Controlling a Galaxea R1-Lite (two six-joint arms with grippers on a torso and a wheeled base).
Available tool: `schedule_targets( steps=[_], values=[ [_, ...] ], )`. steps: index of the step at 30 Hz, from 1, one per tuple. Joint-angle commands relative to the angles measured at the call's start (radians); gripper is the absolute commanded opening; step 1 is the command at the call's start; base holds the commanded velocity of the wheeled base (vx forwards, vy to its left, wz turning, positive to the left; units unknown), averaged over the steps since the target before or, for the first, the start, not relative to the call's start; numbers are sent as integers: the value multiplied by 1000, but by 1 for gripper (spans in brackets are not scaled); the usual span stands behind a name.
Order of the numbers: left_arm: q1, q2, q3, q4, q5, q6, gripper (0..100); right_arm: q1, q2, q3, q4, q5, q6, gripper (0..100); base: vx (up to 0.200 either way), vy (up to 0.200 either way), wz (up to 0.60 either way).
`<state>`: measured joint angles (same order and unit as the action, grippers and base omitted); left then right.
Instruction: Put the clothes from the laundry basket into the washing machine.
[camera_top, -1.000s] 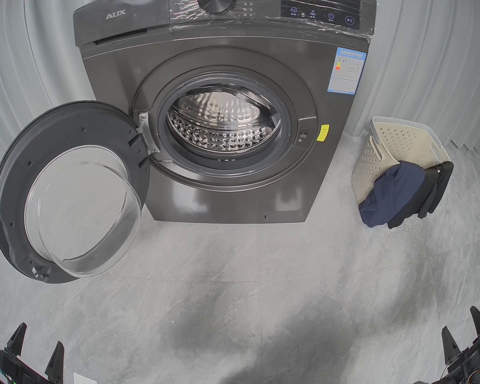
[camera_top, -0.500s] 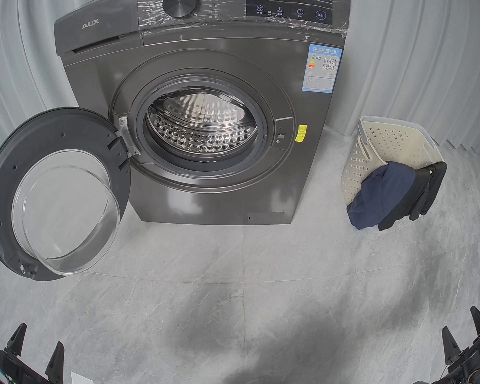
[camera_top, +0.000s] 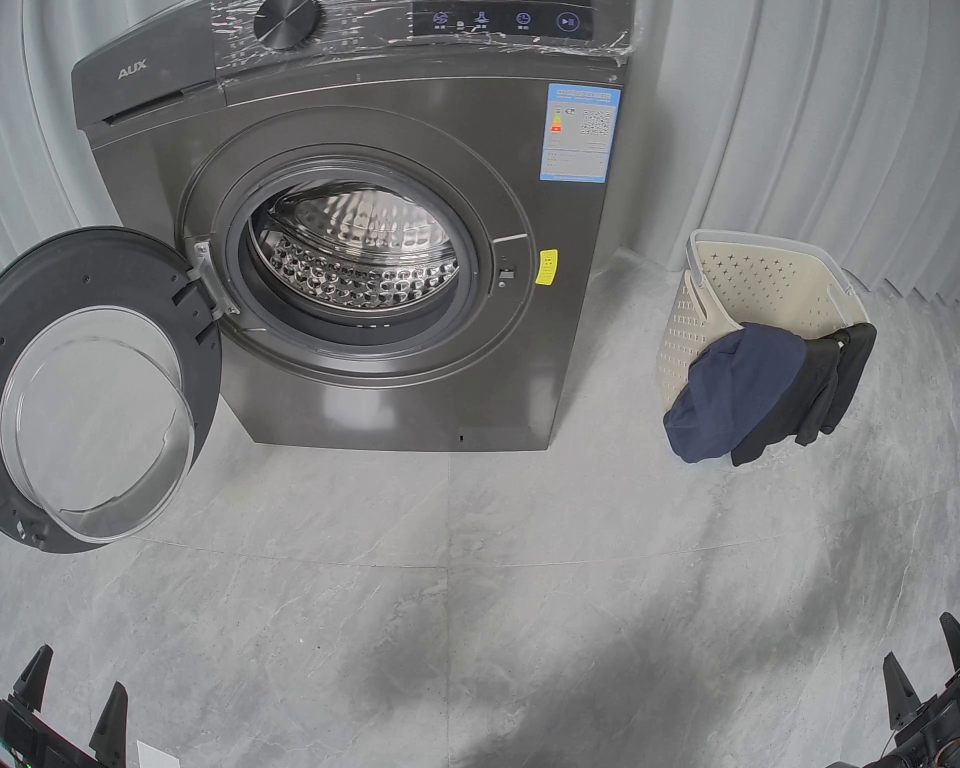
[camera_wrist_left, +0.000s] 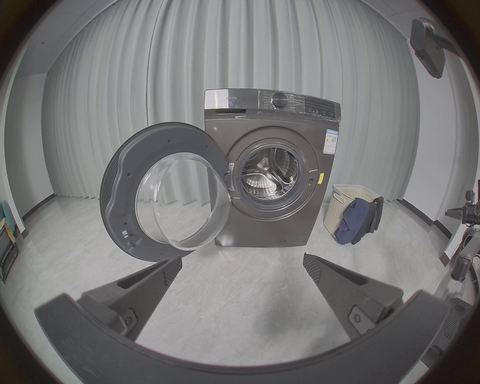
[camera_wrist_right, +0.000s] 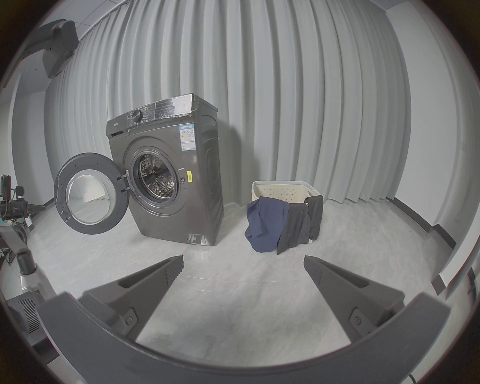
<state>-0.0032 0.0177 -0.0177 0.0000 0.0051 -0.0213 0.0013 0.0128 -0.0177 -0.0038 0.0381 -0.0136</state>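
A grey front-loading washing machine (camera_top: 380, 200) stands at the back with its round door (camera_top: 90, 385) swung wide to the left and a bare steel drum (camera_top: 355, 250) inside. To its right on the floor sits a cream laundry basket (camera_top: 770, 275). A navy garment (camera_top: 730, 390) and a black garment (camera_top: 815, 385) hang over its front rim. My left gripper (camera_top: 70, 690) is low at the front left, open and holding nothing. My right gripper (camera_top: 925, 665) is low at the front right, open and holding nothing. Both are far from the basket (camera_wrist_right: 285, 190) and the machine (camera_wrist_left: 272, 165).
Grey tiled floor (camera_top: 480, 600) stretches wide between me and the machine. Pleated pale curtains (camera_top: 800, 120) line the wall behind. The open door juts out over the floor on the left side.
The whole head view has shifted: machine and basket sit further left in the picture, so the camera has turned or moved right. Both grippers have moved along with the camera at the same height, still open.
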Motion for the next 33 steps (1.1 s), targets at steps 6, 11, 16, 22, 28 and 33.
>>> schedule_targets(
  steps=[6,11,16,22,28,33],
  values=[
    [0,-12,16,2,-2,14,100,0,-11,18,-1,0,0,100,0,-200,0],
    [-1,-12,16,2,-5,11,100,0,-11,18,-1,0,0,100,0,-200,0],
    [0,-12,16,2,-2,14,100,0,-11,18,-1,0,0,100,0,-200,0],
    [0,-13,18,2,-1,35,100,0,-11,18,-1,0,0,100,0,-200,0],
    [0,-12,18,2,-2,32,100,0,-11,18,-1,0,0,100,0,-200,0],
    [-1,-12,16,3,-5,23,100,0,-11,18,-1,0,0,100,0,-80,0]
  ],
)
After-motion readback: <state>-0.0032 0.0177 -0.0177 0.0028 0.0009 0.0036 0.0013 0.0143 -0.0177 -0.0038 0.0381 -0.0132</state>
